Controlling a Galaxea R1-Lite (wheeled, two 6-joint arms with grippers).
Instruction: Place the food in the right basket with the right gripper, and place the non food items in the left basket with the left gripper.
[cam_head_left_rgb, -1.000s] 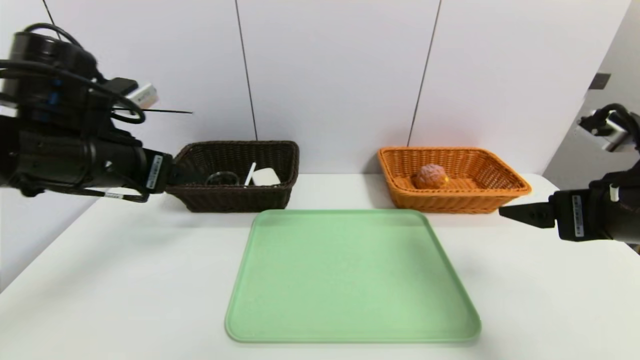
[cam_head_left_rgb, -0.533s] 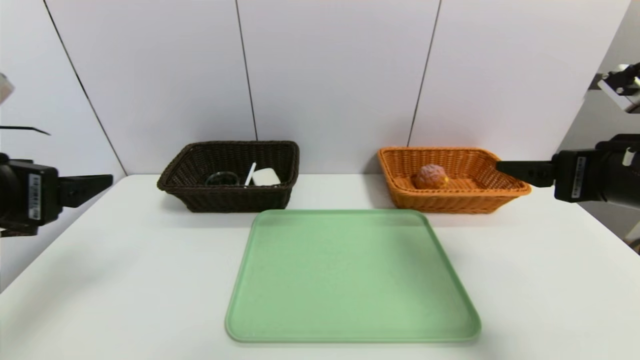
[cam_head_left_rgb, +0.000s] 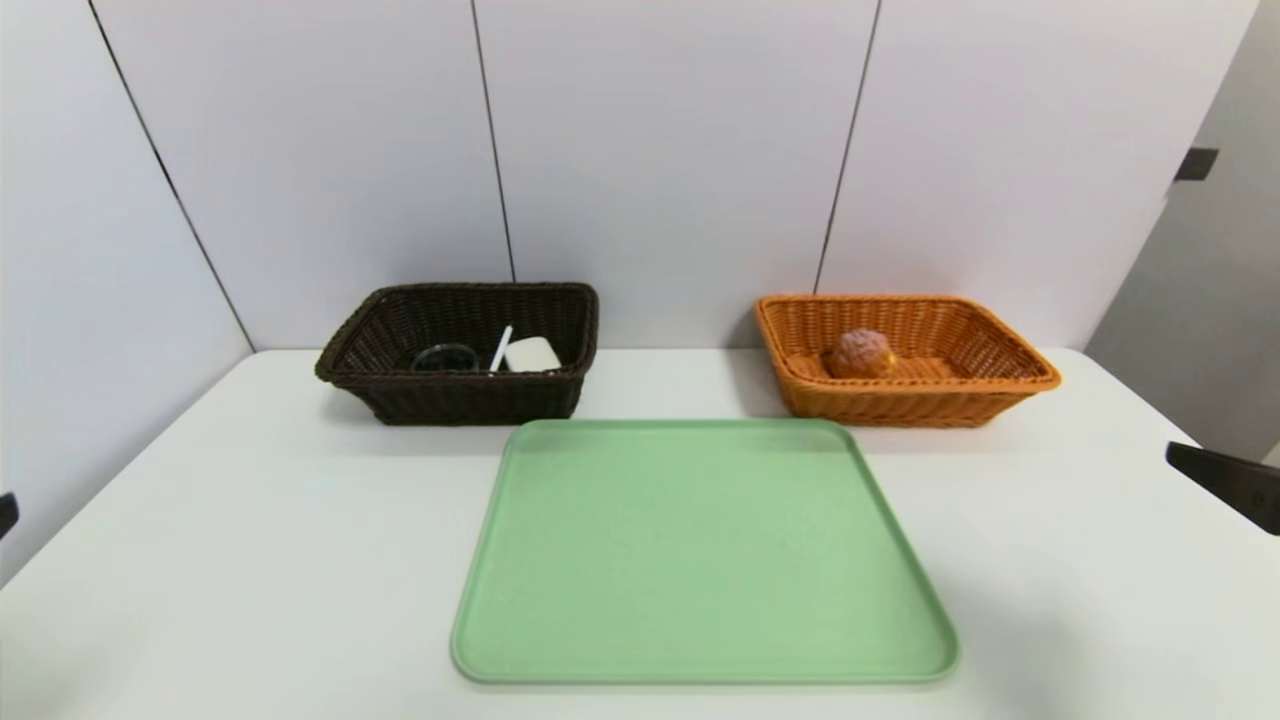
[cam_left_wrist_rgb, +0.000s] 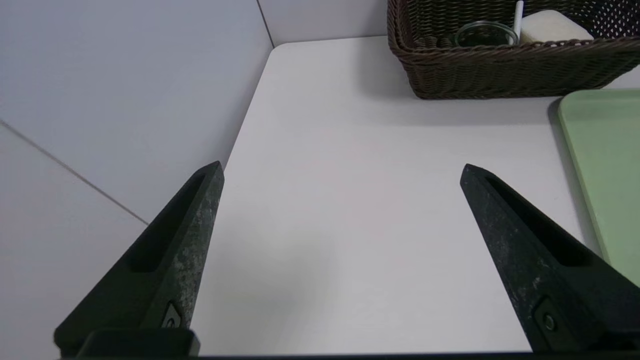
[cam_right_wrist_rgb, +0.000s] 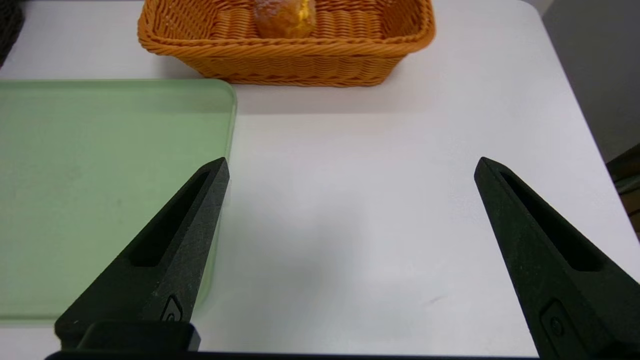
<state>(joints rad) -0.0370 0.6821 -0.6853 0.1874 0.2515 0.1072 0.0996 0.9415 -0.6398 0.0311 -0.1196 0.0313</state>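
1. Head view: the round bun with a cracked pinkish-brown crust (cam_head_left_rgb: 862, 354) sits inside the orange-tan woven wicker basket (cam_head_left_rgb: 920, 404), toward that basket's left side. The bun is roundish, with no clear long axis.
2. Taking the green rectangular tray (cam_head_left_rgb: 705, 550) as landmark, the orange-tan basket stands beyond its far right corner, and the dark brown woven wicker basket (cam_head_left_rgb: 470, 400) beyond its far left corner.
3. In the dark basket lie the white rounded block (cam_head_left_rgb: 532, 354), the slim white pen (cam_head_left_rgb: 501, 348), tilted beside the block, and the clear glass cup (cam_head_left_rgb: 446, 358).
4. The right gripper (cam_right_wrist_rgb: 352, 167) is spread wide and holds nothing, over the white table (cam_right_wrist_rgb: 350, 300) to the right of the tray. The bun lies ahead of it and toward the tray's side; this is the nearer arm.
5. The left gripper (cam_left_wrist_rgb: 342, 170), also spread and unloaded, is over the table left of the tray, well apart from the dark basket.
6. Count: one bun, one block, one pen, one cup, two baskets, one tray.
7. Sorting looks complete; likely only parking both arms clear of the baskets remains.
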